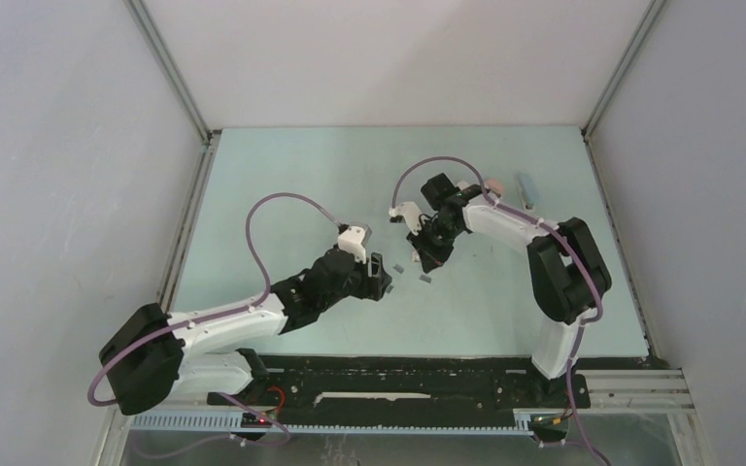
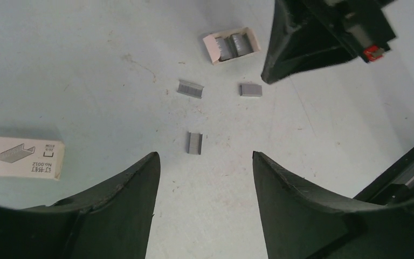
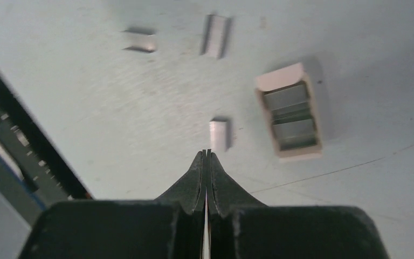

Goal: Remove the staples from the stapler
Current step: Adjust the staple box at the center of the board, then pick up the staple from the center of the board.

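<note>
- Your left pincer [image 2: 205, 161] hangs open and empty over the tabletop [image 2: 59, 65].
- Three strips of staples [image 2: 194, 143] lie loose there, so unloading looks largely done.
- Your right pincer [image 3: 205, 154] is closed, empty; any pickup needs it opened.

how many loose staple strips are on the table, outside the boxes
3 loose staple strips: one ahead of the left hand, two side by side farther out, near the open box, which holds more. Some may be hidden.

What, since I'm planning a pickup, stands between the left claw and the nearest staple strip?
Nothing visible does. The open left claw faces the nearest staple strip across bare table.
</note>
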Motion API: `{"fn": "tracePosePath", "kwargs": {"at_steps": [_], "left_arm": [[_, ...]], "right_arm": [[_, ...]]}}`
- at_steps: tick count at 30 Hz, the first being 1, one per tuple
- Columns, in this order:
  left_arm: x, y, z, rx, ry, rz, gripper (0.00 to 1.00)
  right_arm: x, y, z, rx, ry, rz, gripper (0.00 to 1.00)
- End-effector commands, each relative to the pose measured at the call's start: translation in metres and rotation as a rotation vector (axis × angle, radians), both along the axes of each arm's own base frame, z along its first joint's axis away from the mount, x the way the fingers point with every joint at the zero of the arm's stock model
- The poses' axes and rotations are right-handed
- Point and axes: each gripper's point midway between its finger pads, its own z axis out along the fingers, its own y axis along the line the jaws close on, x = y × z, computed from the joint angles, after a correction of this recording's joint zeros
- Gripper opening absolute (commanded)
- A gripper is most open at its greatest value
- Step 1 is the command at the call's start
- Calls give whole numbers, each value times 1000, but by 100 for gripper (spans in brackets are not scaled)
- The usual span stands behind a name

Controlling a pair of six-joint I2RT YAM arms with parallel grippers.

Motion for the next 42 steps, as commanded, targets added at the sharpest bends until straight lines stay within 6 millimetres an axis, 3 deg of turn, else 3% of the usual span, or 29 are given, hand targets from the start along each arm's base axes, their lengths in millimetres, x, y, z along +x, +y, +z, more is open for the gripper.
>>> {"fn": "tracePosePath", "kwargs": {"at_steps": [1,6,11,30,42], "left_arm": [[4,-12,19,-121,-36,11,70],[11,-12,20,-158,-25,77,69],[18,-17,13,-147,9,114,68],[22,-39,-34,235,103,39,59],[18,-43,-53,328,134,-18,51]], "right_arm": [[-17,10,65,196,-19,117,1],[-12,-7,95,320,-8,58,1],[-4,-21,104,365,1,2,1],[2,-32,99,350,-3,-31,1],[2,-32,93,340,11,-33,1]]}}
